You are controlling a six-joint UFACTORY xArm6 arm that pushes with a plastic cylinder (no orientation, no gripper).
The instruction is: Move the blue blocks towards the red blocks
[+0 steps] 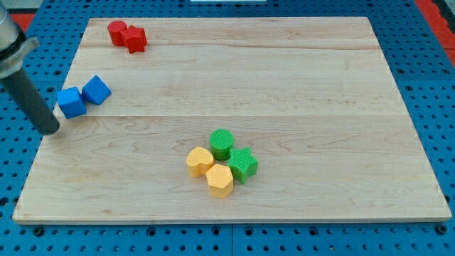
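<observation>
Two blue blocks lie side by side near the board's left edge: a blue cube (96, 89) and a second blue block (71, 102) to its left and slightly lower. Two red blocks touch near the top left corner: a rounded red block (116, 31) and a red block (135, 38) right of it. My tip (51, 129) sits at the board's left edge, just below and left of the lower blue block, a small gap apart. The dark rod rises to the view's upper left.
Two green blocks (222, 143) (243, 164) and two yellow blocks (200, 161) (220, 180) cluster low in the middle of the wooden board (298, 92). Blue pegboard (441, 85) surrounds the board.
</observation>
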